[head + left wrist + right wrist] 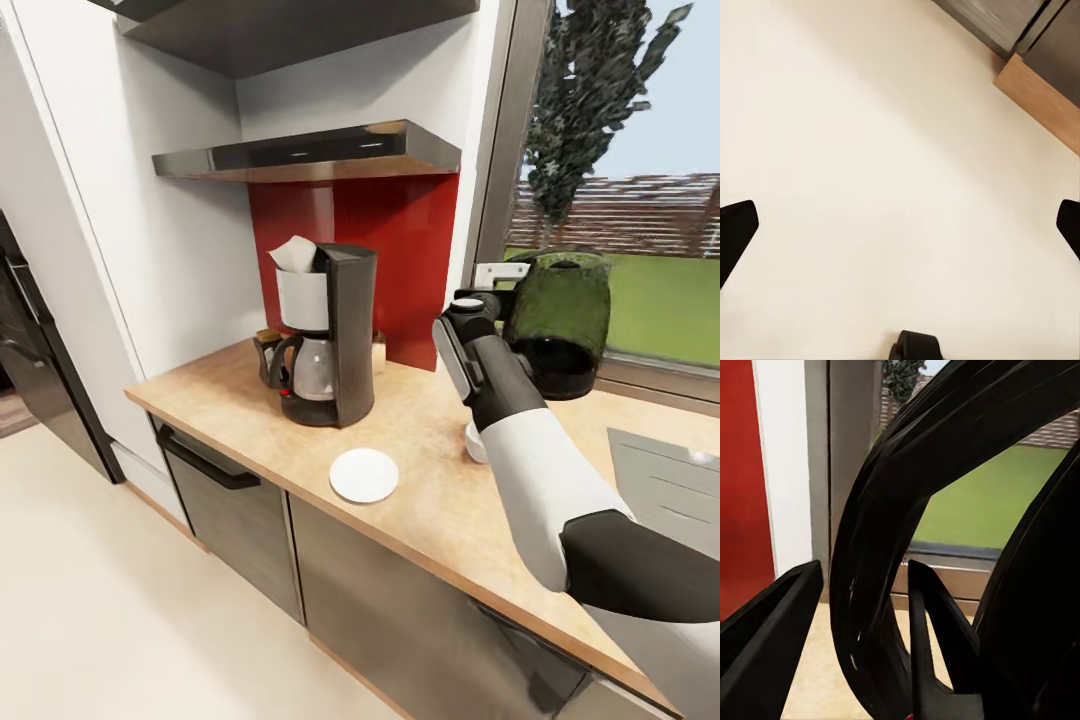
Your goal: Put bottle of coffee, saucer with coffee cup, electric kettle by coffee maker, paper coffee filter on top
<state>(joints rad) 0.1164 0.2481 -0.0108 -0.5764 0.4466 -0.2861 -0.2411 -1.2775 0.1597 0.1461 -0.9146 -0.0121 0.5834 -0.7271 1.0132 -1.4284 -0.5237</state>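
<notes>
1. The right gripper [859, 607] has its two dark fingers either side of the black loop handle [881, 547] of the rounded clear glass electric kettle [558, 325], apparently clamping it and holding it above the light tan wood-grain countertop [420, 440].
2. From the kettle, the black-and-white coffee maker [325, 335] lies at nine o'clock, well apart; that gap decides the move.
3. The left gripper [900, 232] hangs wide open, holding nothing, over pale floor [870, 150].
</notes>
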